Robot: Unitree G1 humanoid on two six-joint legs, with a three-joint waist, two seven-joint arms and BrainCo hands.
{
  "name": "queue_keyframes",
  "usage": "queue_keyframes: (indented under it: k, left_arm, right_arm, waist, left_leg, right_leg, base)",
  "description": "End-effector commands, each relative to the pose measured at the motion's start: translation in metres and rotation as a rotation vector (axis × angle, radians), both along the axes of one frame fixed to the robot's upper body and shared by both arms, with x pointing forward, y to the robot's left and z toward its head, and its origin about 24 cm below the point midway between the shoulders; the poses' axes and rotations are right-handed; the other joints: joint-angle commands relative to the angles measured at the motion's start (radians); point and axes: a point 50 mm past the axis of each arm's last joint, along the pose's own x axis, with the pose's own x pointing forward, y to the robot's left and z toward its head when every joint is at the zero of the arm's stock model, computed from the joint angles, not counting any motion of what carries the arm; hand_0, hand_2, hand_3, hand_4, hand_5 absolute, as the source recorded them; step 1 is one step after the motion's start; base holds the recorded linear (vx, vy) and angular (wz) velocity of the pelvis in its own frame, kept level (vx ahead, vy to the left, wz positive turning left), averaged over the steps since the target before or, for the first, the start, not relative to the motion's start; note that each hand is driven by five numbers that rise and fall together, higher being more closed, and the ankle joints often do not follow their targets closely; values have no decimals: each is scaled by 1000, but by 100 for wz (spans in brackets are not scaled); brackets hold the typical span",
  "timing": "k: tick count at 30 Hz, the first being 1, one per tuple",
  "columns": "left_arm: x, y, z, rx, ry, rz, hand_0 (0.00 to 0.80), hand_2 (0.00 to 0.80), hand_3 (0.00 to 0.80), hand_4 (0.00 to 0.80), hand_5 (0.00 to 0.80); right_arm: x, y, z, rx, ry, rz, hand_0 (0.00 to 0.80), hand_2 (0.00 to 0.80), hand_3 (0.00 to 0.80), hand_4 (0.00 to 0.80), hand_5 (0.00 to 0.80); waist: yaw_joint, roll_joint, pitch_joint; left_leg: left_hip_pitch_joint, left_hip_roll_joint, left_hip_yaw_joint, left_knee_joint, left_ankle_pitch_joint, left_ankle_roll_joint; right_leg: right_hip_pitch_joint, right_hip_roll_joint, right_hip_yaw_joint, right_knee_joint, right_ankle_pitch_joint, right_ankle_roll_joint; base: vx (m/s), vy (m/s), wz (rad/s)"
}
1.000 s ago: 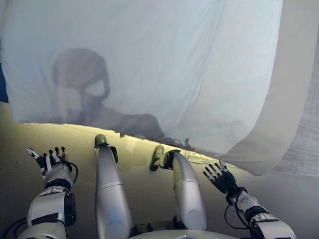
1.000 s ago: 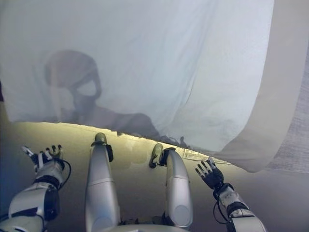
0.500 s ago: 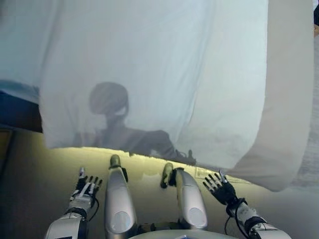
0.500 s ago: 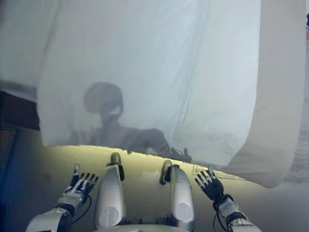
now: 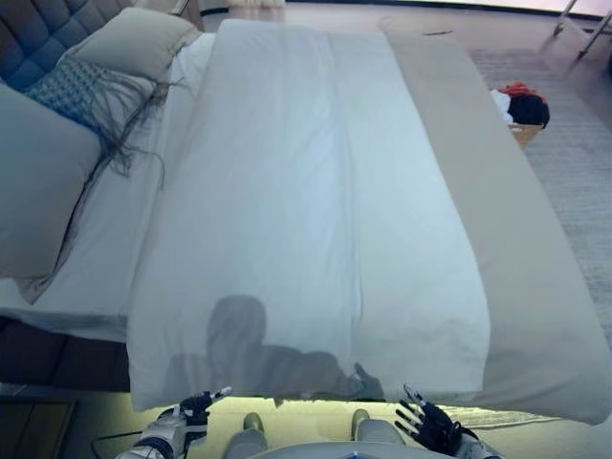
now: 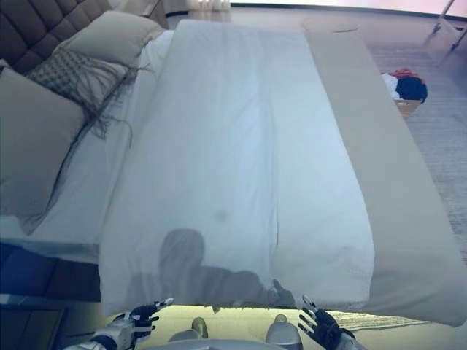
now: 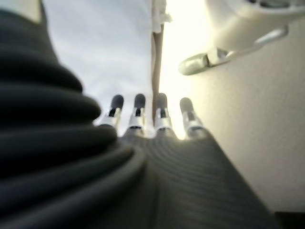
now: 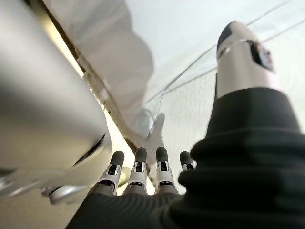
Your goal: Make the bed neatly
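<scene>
A white duvet (image 5: 306, 210) lies spread flat along the bed, its near edge hanging over the side in front of me. A beige cover (image 5: 507, 249) lies beside it along the right. Large pillows (image 5: 38, 182) and a patterned fringed cushion (image 5: 81, 91) lie at the left by the tufted headboard (image 5: 43, 29). My left hand (image 5: 186, 413) is low below the duvet's near edge, with straight fingers (image 7: 138, 112), and holds nothing. My right hand (image 5: 430, 426) is low at the right, fingers (image 8: 138, 167) spread and empty. Neither hand touches the bedding.
A basket with red, white and dark clothes (image 5: 521, 105) stands on the grey rug (image 5: 574, 153) to the right of the bed. The bed's dark base (image 5: 57, 359) shows at the lower left under the mattress.
The camera has tilted up from the duvet's hanging edge, so the whole bed now shows. Both hands stay open and now sit at the very bottom of the eye views.
</scene>
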Motion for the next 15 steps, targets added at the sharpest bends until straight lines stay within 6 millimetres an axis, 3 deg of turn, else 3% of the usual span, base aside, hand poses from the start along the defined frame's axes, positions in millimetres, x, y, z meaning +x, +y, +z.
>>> queue_keyframes:
  k: [1, 5, 9, 15]
  left_arm:
    - [2, -17, -5, -50, 32, -39, 0, 0, 0, 0, 0]
    - [-12, -34, -11, -100, 82, -52, 0, 0, 0, 0, 0]
    - [-21, -50, -15, -171, 121, -165, 0, 0, 0, 0, 0]
    - [-23, -56, -16, -203, 129, -190, 0, 0, 0, 0, 0]
  right_arm:
    - [2, -4, -2, -60, 77, -99, 0, 0, 0, 0, 0]
    - [-13, -2, -6, -123, 197, -124, 0, 0, 0, 0, 0]
    - [-3, 17, -9, -93, 166, -19, 0, 0, 0, 0, 0]
    - [-1, 21, -9, -94, 158, 32, 0, 0, 0, 0, 0]
  waist:
    - [-20, 41, 9]
    - [-16, 42, -10]
    - [-8, 37, -26]
    - [1, 27, -37]
  left_leg:
    - [27, -19, 21, -46, -6, 18]
    - [55, -20, 32, -27, -24, 27]
    - [84, -15, 35, -27, -32, 30]
    - [112, -9, 31, -35, -38, 34]
  right_leg:
    - [-24, 31, -6, -88, 101, 10]
    - [6, 31, -2, -83, 93, 2]
    - [42, 33, -5, -94, 87, -4]
    - [74, 35, -13, -100, 81, -4]
  base:
    - [78, 9, -5]
    - [107, -28, -7]
    - [103, -34, -2]
    - [53, -12, 0]
